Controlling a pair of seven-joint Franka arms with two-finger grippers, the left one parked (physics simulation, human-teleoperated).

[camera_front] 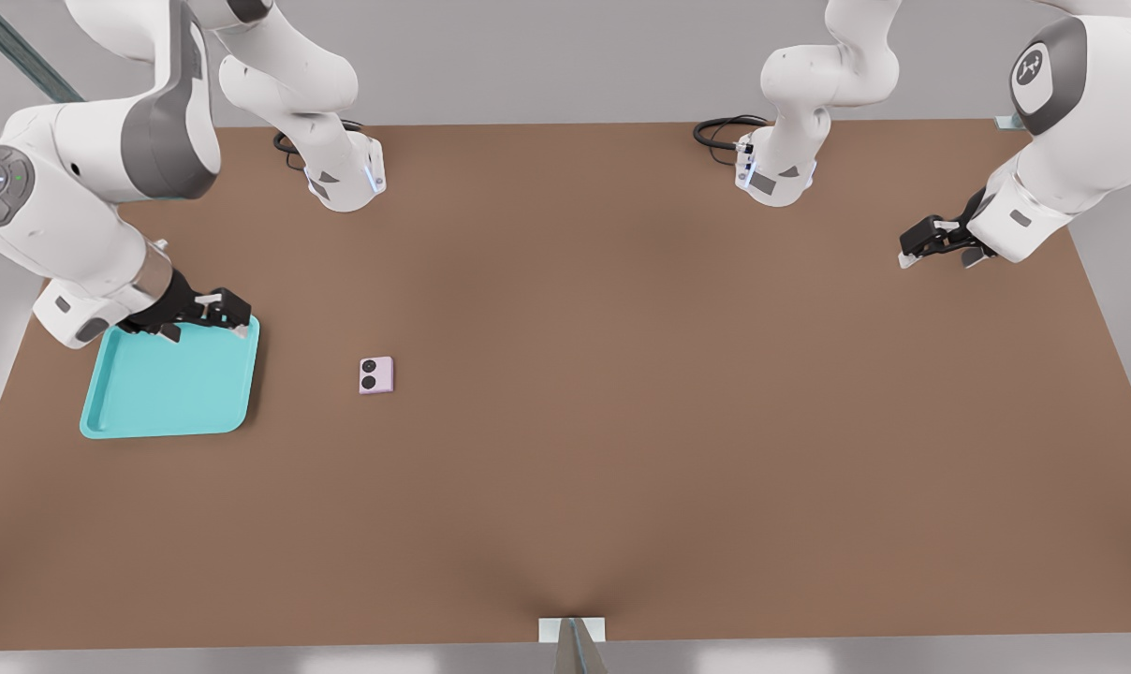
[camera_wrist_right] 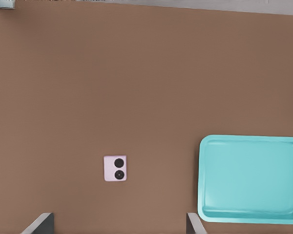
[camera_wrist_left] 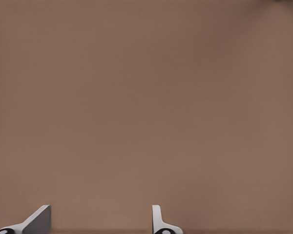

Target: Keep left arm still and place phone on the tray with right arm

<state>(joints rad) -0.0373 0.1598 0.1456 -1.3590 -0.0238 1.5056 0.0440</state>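
Note:
The small pink-lilac phone (camera_front: 376,374) lies flat on the brown table with its two black lenses up, to the right of the tray in the front view. It also shows in the right wrist view as the phone (camera_wrist_right: 115,168). The turquoise tray (camera_front: 168,384) sits near the table's left side in the front view with nothing in it, and appears as the tray (camera_wrist_right: 249,178) in the wrist view. My right arm's gripper (camera_front: 228,314) hangs over the tray's far right corner, apart from the phone. Its fingers (camera_wrist_right: 195,223) stand wide apart and hold nothing.
Two white arm bases (camera_front: 345,173) (camera_front: 776,168) with black cables stand along the table's far edge. The parked arm's gripper (camera_front: 940,239) hovers at the front view's far right. A small metal bracket (camera_front: 572,629) sits at the near edge.

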